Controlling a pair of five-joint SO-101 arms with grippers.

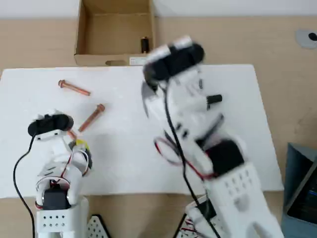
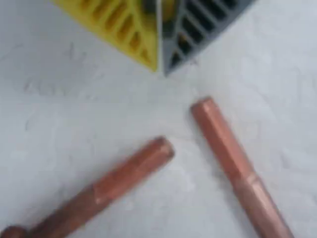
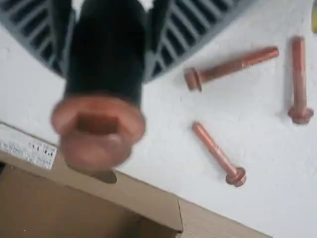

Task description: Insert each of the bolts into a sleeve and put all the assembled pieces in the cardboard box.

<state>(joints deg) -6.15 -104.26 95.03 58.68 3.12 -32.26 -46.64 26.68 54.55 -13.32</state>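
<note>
My right gripper (image 3: 109,74) is shut on a black sleeve (image 3: 106,49) with a copper bolt (image 3: 98,130) in it, its head sticking out over the mat next to the cardboard box (image 3: 148,206). In the high view this arm (image 1: 173,64) stands just in front of the box (image 1: 81,39), which holds one black assembled piece (image 1: 144,44). Three loose bolts lie on the white mat (image 1: 74,88) (image 1: 92,117) (image 1: 73,134). My left gripper (image 2: 159,67), yellow and grey, is shut on nothing just above the tips of two bolts (image 2: 124,191) (image 2: 233,158).
The white mat (image 1: 124,158) covers the table's middle. A small black piece (image 1: 214,99) shows beside the right arm. A grey bin (image 1: 302,183) stands at the right edge and a grey disc (image 1: 308,37) lies at the far right.
</note>
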